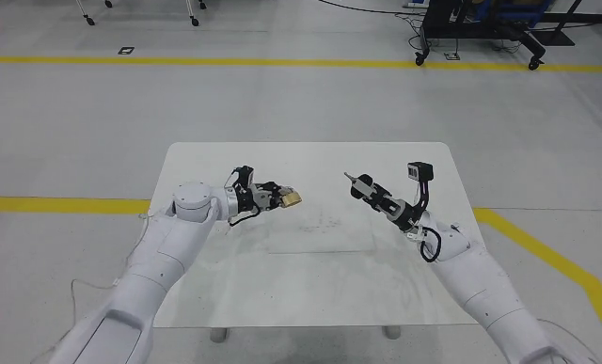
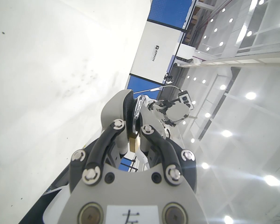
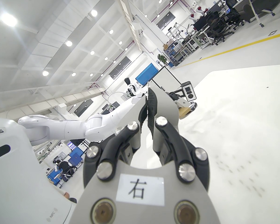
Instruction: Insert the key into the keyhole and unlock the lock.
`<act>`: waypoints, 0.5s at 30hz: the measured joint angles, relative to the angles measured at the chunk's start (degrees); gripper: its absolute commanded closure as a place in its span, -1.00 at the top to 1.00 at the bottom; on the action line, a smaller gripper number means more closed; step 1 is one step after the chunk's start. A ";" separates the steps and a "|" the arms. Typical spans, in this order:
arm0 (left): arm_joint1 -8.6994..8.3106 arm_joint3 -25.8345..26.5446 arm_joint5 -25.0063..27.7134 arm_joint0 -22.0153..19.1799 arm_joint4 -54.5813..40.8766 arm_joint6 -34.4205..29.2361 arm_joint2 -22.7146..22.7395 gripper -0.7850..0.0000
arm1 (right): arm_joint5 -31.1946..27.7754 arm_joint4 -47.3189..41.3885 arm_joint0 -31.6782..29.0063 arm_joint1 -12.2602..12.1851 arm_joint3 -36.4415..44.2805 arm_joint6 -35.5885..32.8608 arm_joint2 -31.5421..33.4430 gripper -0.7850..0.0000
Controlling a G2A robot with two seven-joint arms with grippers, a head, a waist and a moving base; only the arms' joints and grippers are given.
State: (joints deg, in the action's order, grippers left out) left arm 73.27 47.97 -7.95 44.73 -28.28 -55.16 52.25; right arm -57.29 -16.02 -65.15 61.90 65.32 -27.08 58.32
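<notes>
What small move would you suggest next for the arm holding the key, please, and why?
Probably ease the right gripper toward the lock, aiming the key at its free end: the left gripper holds the lock above the table, and a clear gap separates key and lock.

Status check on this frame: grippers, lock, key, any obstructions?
Left gripper shut on lock, over table. Right gripper shut on key, apart from lock, not yet inserted. Nothing between them.

Left claw (image 1: 280,197) gripping lock (image 1: 293,199) and right claw (image 1: 357,183) gripping key (image 1: 347,176) face each other above worktop (image 1: 310,289), well apart. Open air between them gives a straight lane across. The worktop lies below both; each arm blocks its own side.
</notes>
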 measured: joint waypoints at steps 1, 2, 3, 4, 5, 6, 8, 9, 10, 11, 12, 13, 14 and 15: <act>0.47 -0.95 0.18 -0.71 -0.58 -0.06 -0.62 -1.00 | 0.62 0.38 -0.18 0.04 0.43 0.50 0.12 -1.00; 1.05 -2.26 0.47 -1.56 -1.74 -0.58 -1.17 -1.00 | 1.32 0.89 -0.37 0.11 0.89 1.25 0.33 -1.00; 1.44 -3.27 0.77 -2.16 -2.61 -1.13 -1.49 -1.00 | 1.71 1.03 -0.47 0.19 1.09 1.94 0.47 -1.00; 1.82 -4.28 1.10 -2.70 -3.39 -1.75 -1.78 -1.00 | 2.01 0.87 -0.50 0.30 1.14 2.59 0.50 -1.00; 2.30 -5.71 1.35 -3.33 -4.37 -2.62 -2.18 -1.00 | 2.48 0.30 -0.39 0.50 0.93 3.10 0.34 -1.00; 2.67 -6.84 1.41 -3.78 -5.05 -3.22 -2.48 -1.00 | 2.89 -0.32 -0.16 0.67 0.64 3.13 0.05 -1.00; 3.55 -9.42 1.78 -4.76 -6.60 -4.43 -3.13 -1.00 | 3.63 -1.70 0.73 1.10 -0.32 2.18 -0.90 -1.00; 3.93 -10.46 2.39 -5.11 -7.46 -5.04 -3.27 -1.00 | 3.93 -2.05 1.16 1.28 -0.75 1.68 -1.32 -1.00; 4.28 -11.48 3.25 -5.41 -8.35 -5.71 -3.32 -1.00 | 4.16 -2.41 1.53 1.47 -1.06 1.24 -1.74 -1.00; 4.71 -12.89 4.57 -5.76 -9.73 -6.61 -3.19 -1.00 | 4.45 -3.25 1.87 1.73 -1.37 0.82 -2.23 -1.00; 4.99 -13.83 5.69 -6.00 -10.86 -7.41 -3.00 -1.00 | 4.86 -4.10 2.05 1.89 -1.69 0.86 -2.40 -1.00; 5.17 -14.44 6.75 -6.15 -11.70 -8.14 -2.87 -1.00 | 5.27 -4.70 2.17 1.98 -1.94 1.11 -2.41 -1.00; 5.24 -14.69 7.33 -6.20 -12.04 -8.50 -2.80 -1.00 | 5.51 -4.94 2.22 2.01 -2.07 1.30 -2.37 -1.00; 5.24 -14.68 7.31 -6.20 -12.04 -8.51 -2.80 -1.00 | 5.54 -4.94 2.22 2.01 -2.08 1.36 -2.35 -1.00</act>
State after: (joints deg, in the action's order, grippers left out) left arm 78.51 33.28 -0.65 38.53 -40.32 -63.67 49.46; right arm -51.75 -20.96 -62.94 63.91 63.24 -25.72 55.97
